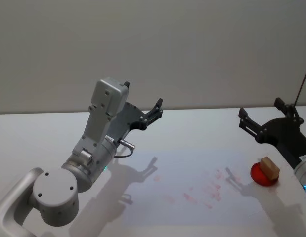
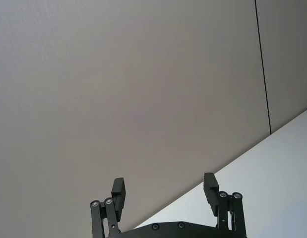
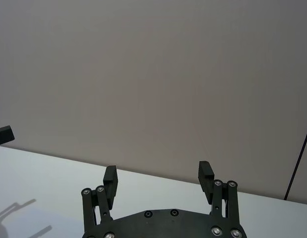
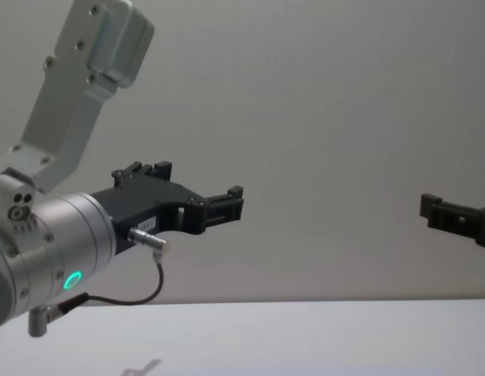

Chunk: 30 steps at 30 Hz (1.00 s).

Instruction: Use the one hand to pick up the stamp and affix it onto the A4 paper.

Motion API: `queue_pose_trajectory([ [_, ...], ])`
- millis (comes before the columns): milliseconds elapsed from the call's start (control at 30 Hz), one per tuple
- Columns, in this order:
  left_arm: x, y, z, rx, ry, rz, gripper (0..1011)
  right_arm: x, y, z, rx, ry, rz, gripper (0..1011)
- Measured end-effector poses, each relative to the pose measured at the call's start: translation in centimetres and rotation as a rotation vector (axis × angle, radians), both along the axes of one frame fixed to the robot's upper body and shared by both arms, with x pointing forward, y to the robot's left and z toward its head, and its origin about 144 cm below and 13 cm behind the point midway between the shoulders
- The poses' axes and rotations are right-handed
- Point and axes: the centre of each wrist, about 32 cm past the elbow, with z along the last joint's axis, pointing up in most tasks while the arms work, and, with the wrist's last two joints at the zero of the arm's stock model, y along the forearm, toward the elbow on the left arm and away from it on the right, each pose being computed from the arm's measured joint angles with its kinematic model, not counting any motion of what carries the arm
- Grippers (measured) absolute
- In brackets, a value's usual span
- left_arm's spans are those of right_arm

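The stamp (image 1: 269, 167), a small tan wooden block, lies on a round red ink pad (image 1: 258, 177) at the right of the white table. The A4 paper (image 1: 182, 168) lies flat at the middle of the table and carries several faint red imprints (image 1: 208, 189). My right gripper (image 1: 260, 108) hovers above and just behind the stamp, open with nothing in it; its fingers (image 3: 110, 179) stand wide apart in the right wrist view. My left gripper (image 1: 143, 98) is raised over the table's left half, also open (image 2: 164, 188) and empty, pointing at the wall.
The bulky silver left arm (image 1: 93, 148) fills the near left of the table. A grey wall (image 1: 192, 49) runs behind the table's far edge. A dark seam runs down the wall at the far right.
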Motion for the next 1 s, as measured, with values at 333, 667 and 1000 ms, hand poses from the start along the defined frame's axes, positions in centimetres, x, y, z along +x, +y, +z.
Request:
queue_pose_trajectory([
  [333, 0.00, 0.00, 0.00, 0.000, 0.000, 0.000, 1001, 0.00, 0.00, 0.00, 0.000, 0.000, 0.000, 1001],
  [667, 0.00, 0.00, 0.00, 0.000, 0.000, 0.000, 1001, 0.00, 0.00, 0.00, 0.000, 0.000, 0.000, 1001],
  [1000, 0.00, 0.00, 0.00, 0.000, 0.000, 0.000, 1000, 0.20, -0.07, 0.07, -0.001, 0.000, 0.011, 1001],
])
